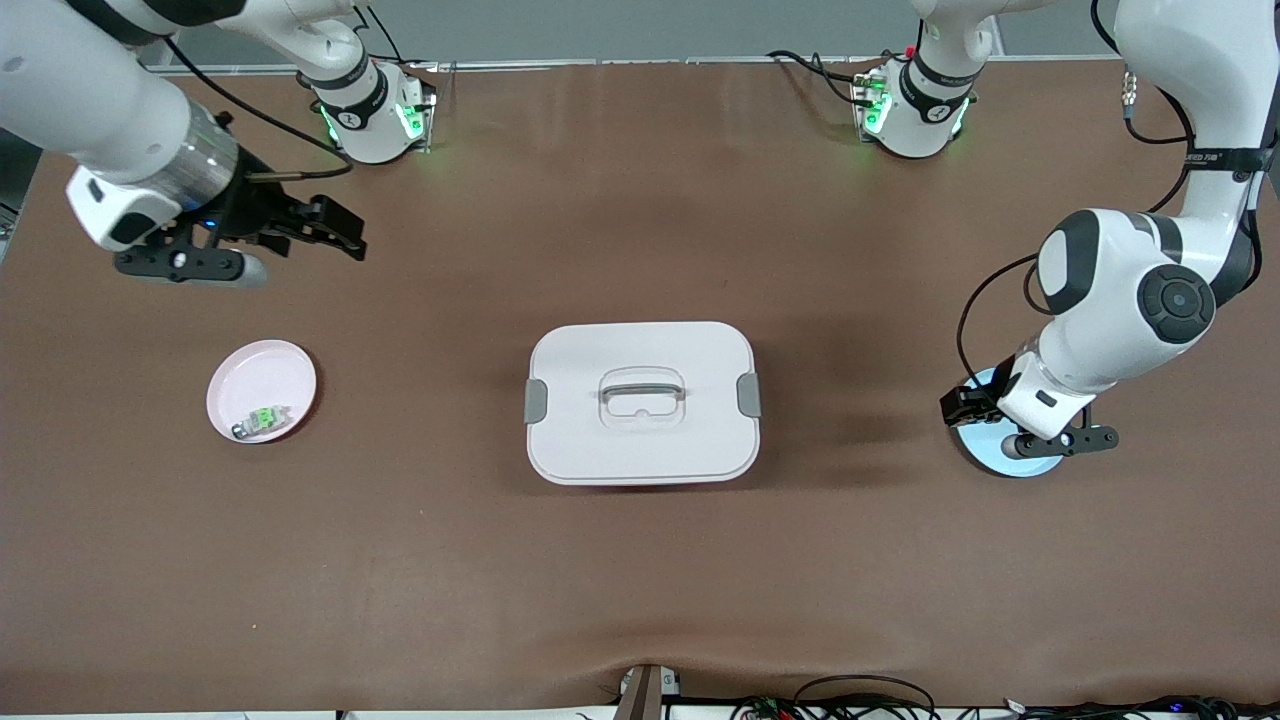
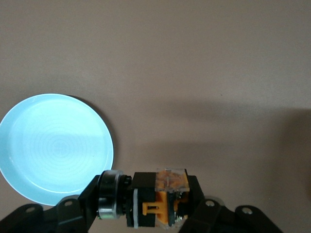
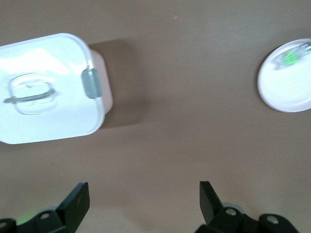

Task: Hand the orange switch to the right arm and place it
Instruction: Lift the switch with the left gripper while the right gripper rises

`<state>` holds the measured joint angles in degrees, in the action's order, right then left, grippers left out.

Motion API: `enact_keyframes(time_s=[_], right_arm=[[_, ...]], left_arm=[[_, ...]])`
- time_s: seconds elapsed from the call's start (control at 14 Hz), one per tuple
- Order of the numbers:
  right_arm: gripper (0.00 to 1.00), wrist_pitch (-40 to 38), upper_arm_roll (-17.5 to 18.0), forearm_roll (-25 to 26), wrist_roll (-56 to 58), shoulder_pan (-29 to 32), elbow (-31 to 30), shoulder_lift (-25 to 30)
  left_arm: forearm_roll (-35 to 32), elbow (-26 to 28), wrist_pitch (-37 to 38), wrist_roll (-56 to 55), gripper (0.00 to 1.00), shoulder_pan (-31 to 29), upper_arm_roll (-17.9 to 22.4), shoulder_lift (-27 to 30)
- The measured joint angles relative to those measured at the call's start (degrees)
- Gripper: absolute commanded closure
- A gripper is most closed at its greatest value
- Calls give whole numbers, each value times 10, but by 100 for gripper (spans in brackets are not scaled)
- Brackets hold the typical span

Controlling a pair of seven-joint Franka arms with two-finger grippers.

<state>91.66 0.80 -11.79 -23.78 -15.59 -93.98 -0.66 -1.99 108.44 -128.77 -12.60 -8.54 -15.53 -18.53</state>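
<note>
Left end effector [image 2: 160, 213], black and two-fingered, clenched on the orange switch [image 2: 165, 199], a tiny black blocky component with an orange middle and a clear top, held up just beside the round pale blue plate [image 2: 53, 145] at the left arm's end of the brown counter [image 1: 640, 580]

In the front view, that same left end effector [image 1: 968, 405] low over the pale blue plate [image 1: 1000, 462], switch itself hidden there by the wrist

Right end effector [image 3: 143, 201] released, black fingers [image 3: 77, 199] spread wide with only bare counter between them; in the front view, hanging [image 1: 335, 232] above the counter near the right arm's end, over a spot farther from the front camera than the round pink plate [image 1: 262, 375]

On the pink plate, a small green-and-white component [image 1: 262, 419], lying near the rim closest to the front camera

Mid-counter, between the two plates, a white rounded-rectangular lidded box [image 1: 642, 402] with grey side latches and a grey handle set into the lid, well apart from both end effectors
</note>
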Motion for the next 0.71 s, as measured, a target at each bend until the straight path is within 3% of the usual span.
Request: enact_keyframes(time_s=[0.29, 0.71], right_arm=[[0, 70, 0, -43, -15, -19, -55, 0], [0, 129, 0, -71, -89, -72, -77, 2]], left_arm=[[0, -1, 1, 0, 100, -1, 0, 0], [0, -6, 13, 0, 100, -2, 0, 0]])
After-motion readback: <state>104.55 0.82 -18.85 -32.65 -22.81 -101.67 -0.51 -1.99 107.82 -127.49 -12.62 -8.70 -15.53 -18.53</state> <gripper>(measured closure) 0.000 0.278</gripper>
